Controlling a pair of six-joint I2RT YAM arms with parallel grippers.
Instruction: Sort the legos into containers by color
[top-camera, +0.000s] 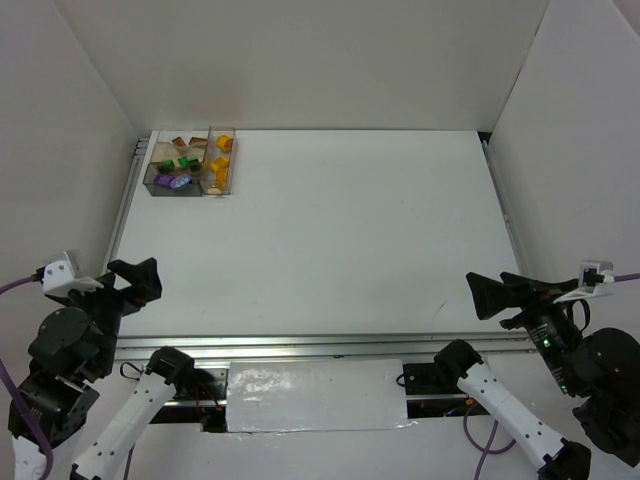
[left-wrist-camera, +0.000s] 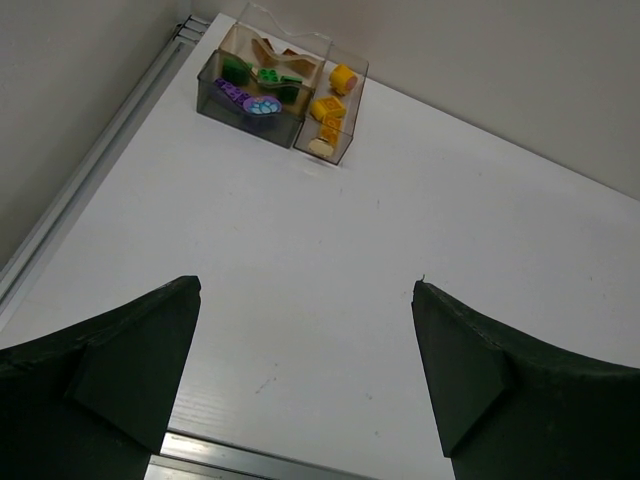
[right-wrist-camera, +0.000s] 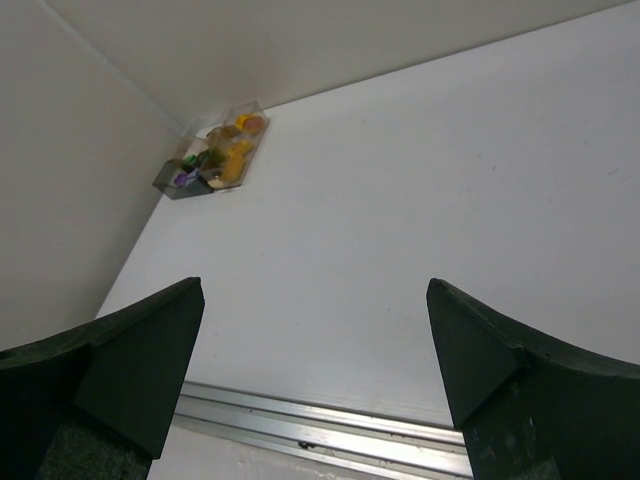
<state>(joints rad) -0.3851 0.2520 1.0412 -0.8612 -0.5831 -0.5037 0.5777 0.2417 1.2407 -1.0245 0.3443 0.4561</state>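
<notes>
Top view: legos are seen inside the containers at the far-left corner of the table, far from the spread, empty left end effector and right end effector; left wrist: colours are mixed in the wider bin, so it could be shoved by regrasping; right wrist: access is crowded by the side wall.

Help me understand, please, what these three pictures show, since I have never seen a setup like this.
Two robot arms are bolted at the near edge of a white table. One picture looks down from above; the other two come from a camera on each wrist, so the dark wedges are gripper fingers. The left gripper and right gripper are open, holding nothing. In the far left corner stand joined clear bins with small coloured bricks inside.
</notes>
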